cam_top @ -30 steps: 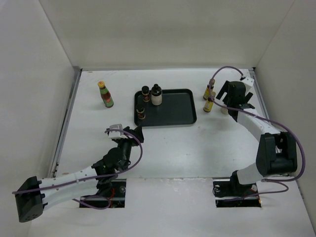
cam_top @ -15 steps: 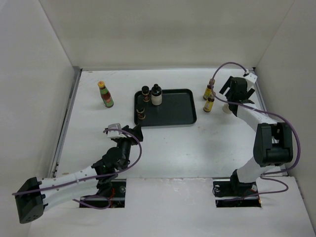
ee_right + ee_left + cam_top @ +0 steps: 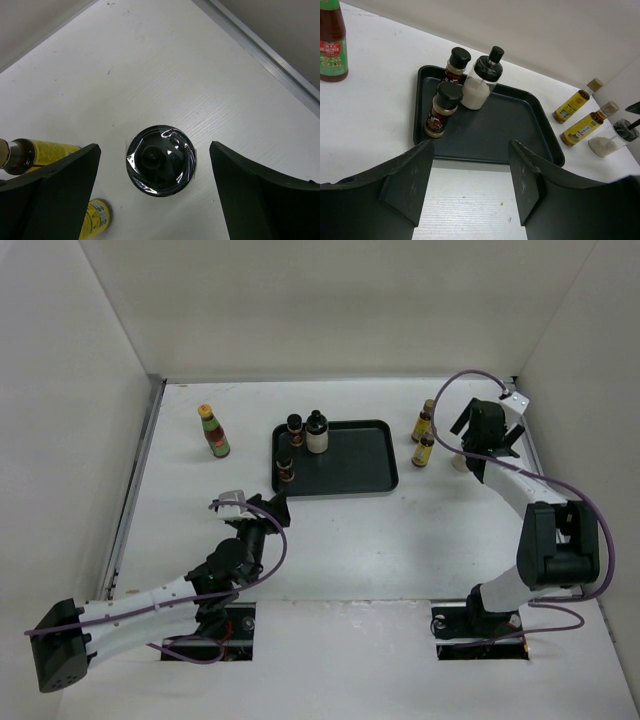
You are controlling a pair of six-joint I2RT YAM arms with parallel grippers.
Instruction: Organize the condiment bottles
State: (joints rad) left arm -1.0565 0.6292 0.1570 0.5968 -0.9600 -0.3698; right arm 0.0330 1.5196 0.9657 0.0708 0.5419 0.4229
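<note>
The right gripper (image 3: pixel 154 150) gapes wide and empty, directly above a white black-capped bottle (image 3: pixel 161 161) — upright, cap skyward — standing right of the tray (image 3: pixel 350 465), just past two amber bottles (image 3: pixel 424 450). The left gripper (image 3: pixel 470 175) — half-open, empty — faces the tray's near edge.

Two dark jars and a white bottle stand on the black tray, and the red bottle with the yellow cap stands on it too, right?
Not the last part. The red bottle stands on the table, left of the black tray, not on it. The dark jars and the white bottle do stand on the tray; the top external view shows this.
</note>
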